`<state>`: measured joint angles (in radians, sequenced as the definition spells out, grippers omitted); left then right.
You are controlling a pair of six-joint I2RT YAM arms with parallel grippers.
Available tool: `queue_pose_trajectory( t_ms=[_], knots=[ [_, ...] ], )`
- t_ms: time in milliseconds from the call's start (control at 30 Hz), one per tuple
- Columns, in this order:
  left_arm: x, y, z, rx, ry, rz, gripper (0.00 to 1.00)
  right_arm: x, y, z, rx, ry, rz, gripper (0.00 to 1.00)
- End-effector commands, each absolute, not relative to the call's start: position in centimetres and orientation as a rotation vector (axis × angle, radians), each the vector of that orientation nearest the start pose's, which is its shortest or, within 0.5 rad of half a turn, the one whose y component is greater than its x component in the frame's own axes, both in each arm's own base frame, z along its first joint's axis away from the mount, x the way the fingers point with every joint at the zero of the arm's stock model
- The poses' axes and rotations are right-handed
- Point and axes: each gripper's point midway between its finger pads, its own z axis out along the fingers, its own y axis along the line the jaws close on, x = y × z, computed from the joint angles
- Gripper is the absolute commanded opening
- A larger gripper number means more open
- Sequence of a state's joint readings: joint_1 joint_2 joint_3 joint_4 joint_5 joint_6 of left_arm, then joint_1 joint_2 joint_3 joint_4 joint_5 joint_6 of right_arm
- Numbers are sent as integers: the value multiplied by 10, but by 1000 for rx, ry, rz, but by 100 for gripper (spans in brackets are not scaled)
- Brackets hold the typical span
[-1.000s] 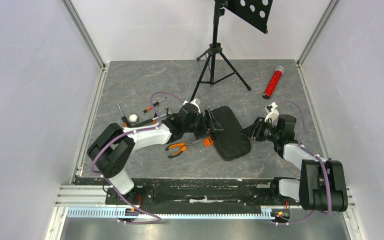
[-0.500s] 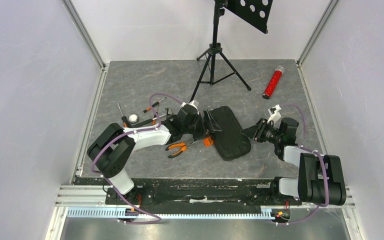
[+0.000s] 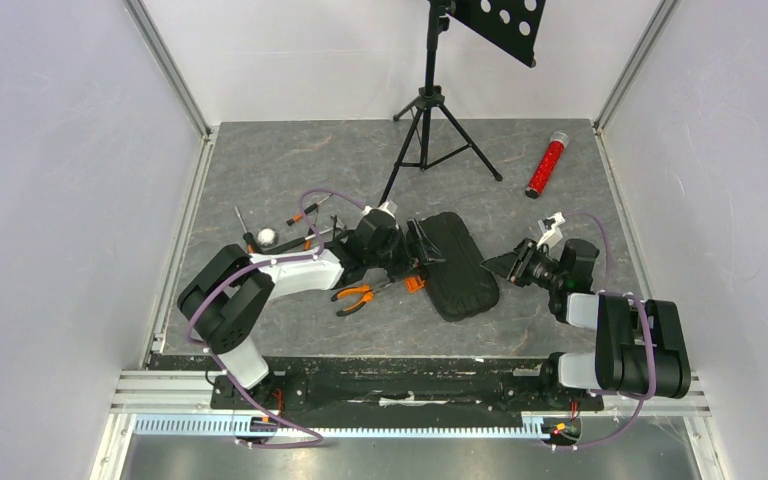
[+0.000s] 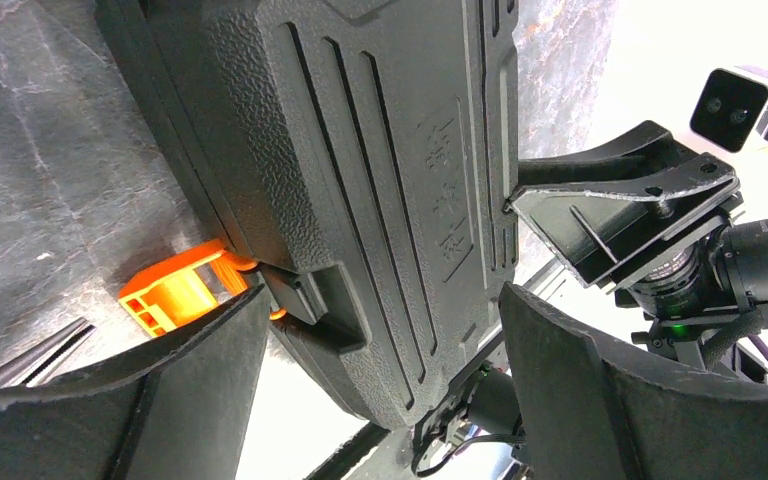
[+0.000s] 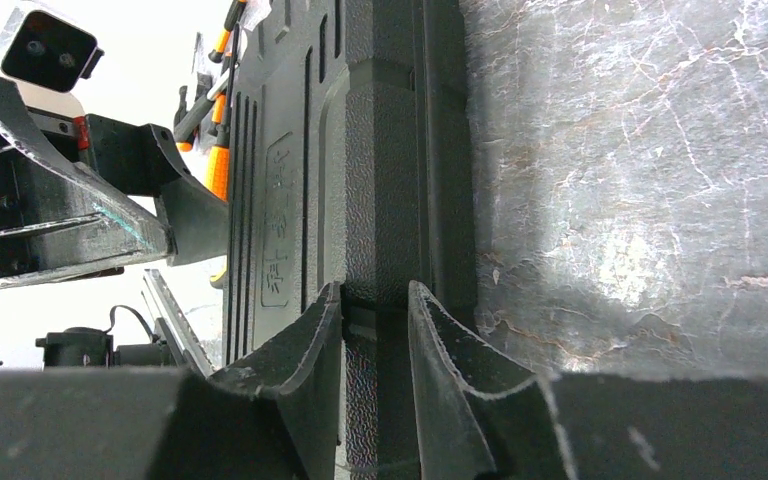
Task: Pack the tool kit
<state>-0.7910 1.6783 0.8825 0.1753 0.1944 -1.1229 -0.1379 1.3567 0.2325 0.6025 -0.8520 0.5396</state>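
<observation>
Top external view: the black ribbed tool kit case (image 3: 462,266) lies lid down near the middle of the grey marbled table (image 3: 290,160), its orange latch (image 3: 415,284) sticking out at its left edge. The left gripper (image 3: 422,250) stands wide open at the latch side. The right gripper (image 3: 496,266) meets the opposite edge, fingers narrowly apart; a pinch cannot be told. Orange-handled pliers (image 3: 353,294) lie left of the case, and a screwdriver (image 3: 307,211) farther back. A black tripod stand (image 3: 428,130) and a red glittery tube (image 3: 546,166) stand toward the white back wall (image 3: 360,60).
</observation>
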Motion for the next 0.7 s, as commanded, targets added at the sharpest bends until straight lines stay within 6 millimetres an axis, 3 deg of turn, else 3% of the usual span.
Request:
queue_pose_trajectory(
  t_ms=[0, 267, 667],
  knots=[
    [274, -380, 104, -321, 2422, -1268, 90, 238, 106, 11, 335, 2279, 1098, 29],
    [276, -398, 131, -304, 2368, -1394, 89, 240, 101, 13, 297, 2288, 1042, 39],
    [270, -434, 200, -223, 2205, -1610, 88, 240, 110, 17, 196, 2305, 975, 51]
  ],
)
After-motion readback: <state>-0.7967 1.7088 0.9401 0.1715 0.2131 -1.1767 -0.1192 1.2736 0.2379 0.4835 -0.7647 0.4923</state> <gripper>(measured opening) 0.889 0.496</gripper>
